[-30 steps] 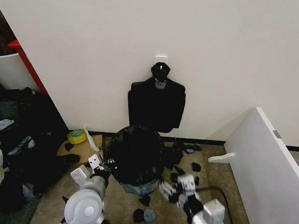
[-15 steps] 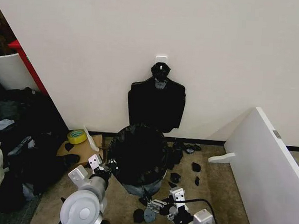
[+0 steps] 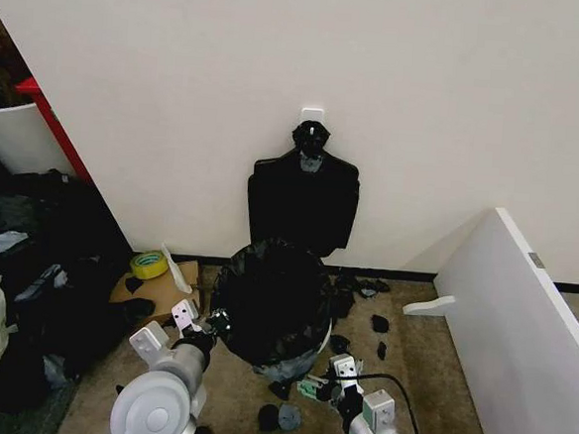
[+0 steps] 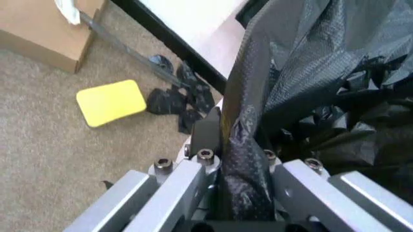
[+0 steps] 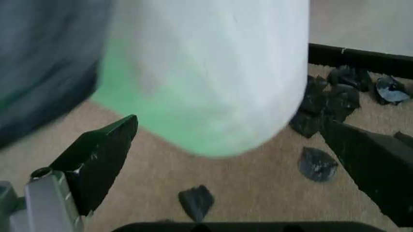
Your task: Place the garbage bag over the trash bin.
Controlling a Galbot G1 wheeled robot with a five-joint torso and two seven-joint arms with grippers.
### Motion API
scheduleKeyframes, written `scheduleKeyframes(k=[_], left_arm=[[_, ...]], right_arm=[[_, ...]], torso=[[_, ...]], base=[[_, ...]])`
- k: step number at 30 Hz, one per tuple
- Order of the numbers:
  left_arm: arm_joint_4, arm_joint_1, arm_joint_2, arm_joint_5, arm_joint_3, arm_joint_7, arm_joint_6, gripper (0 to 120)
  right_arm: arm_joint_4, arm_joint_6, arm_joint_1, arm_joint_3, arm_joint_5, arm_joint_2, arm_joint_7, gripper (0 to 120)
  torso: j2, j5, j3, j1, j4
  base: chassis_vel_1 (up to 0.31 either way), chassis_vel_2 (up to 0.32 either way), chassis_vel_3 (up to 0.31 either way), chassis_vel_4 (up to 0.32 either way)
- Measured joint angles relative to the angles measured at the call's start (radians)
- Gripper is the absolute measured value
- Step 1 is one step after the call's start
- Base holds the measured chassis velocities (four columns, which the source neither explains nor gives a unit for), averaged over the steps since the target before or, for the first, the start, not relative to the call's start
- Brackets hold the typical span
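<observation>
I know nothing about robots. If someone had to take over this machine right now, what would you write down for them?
Left end effector: shut on the garbage bag, at the bin's left side.
Right end effector: open, empty, low beside the base of the trash bin.
Done: the bag already drapes over the bin's top and most of its wall.
Left: the bin's lower wall is bare on the right side; pull the bag down there, then release the left grip.

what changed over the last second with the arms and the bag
The right end effector moved down beside the trash bin to near its base, open and empty. The left end effector stayed shut on the garbage bag, which remains over the bin. The hanging bag bundle is unchanged.
</observation>
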Motion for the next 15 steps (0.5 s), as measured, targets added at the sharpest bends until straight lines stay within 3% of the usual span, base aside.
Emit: scheduleKeyframes(k=[6, 15], left_arm=[[0.024, -0.021, 0.000, 0.003, -0.019, -0.005, -0.018, 1], [0.020, -0.022, 0.001, 0.004, -0.018, -0.005, -0.021, 1]], right_arm=[[0.124, 0.024, -0.149, 0.041, 0.017, -0.041, -0.019, 100], [0.212, 0.064, -0.165, 0.059, 0.225, -0.032, -0.029, 100]], torso=[[0.000, 0.0000, 0.000, 0.000, -0.0002], [0.000, 0.0000, 0.000, 0.000, 0.0001]], base=[[0.000, 0.000, 0.000, 0.000], [0.000, 0.000, 0.000, 0.000]])
